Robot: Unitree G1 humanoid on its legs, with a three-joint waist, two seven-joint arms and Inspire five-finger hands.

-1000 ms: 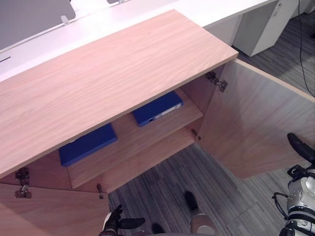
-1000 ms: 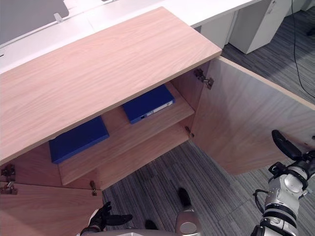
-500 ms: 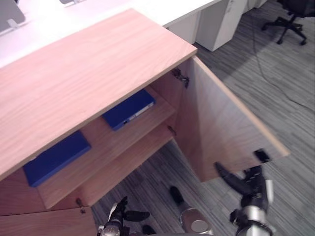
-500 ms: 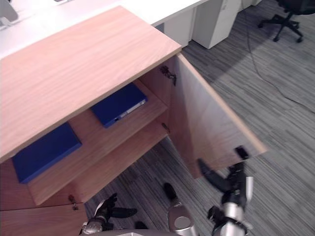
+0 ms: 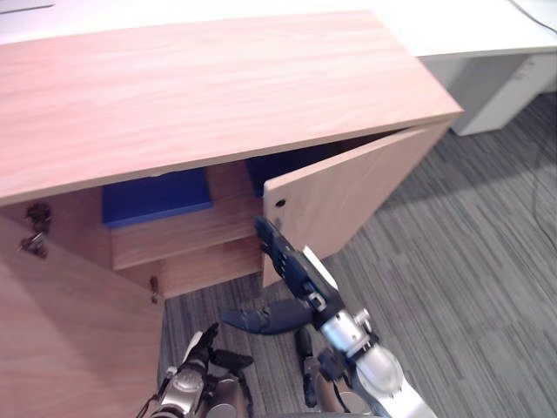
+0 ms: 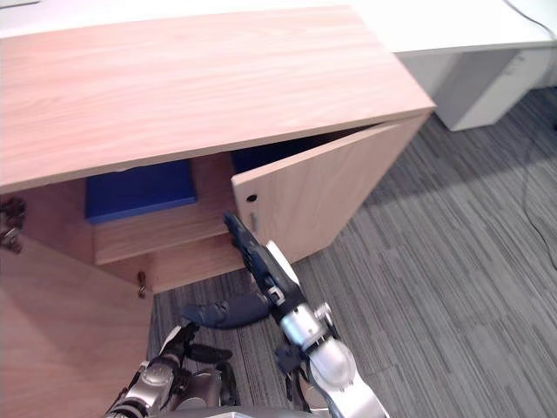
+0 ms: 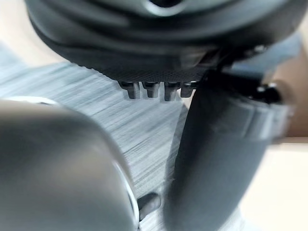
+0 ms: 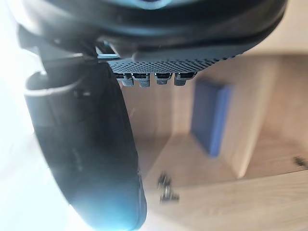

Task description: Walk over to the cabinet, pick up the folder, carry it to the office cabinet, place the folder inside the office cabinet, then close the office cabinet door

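The wooden office cabinet (image 5: 200, 87) stands in front of me. A blue folder (image 5: 157, 196) lies flat on its upper shelf, and a second blue folder (image 5: 280, 163) lies beside it, mostly hidden behind the right door (image 5: 348, 196). That door stands roughly half shut. My right hand (image 5: 291, 266) is open, its straight fingers against the door's free edge near the corner and its thumb (image 5: 261, 318) spread out below. The right wrist view looks into the cabinet at a blue folder (image 8: 209, 115). My left hand (image 5: 196, 379) hangs low by the floor, open and holding nothing.
The cabinet's left door (image 5: 70, 322) stands wide open at the lower left, with a hinge (image 5: 33, 231) at its top. A white desk (image 5: 487, 35) runs behind the cabinet. Grey striped carpet (image 5: 470, 261) stretches away to the right.
The right door has swung from wide open to about half shut, with my right hand now up against its free edge. The camera has also shifted.
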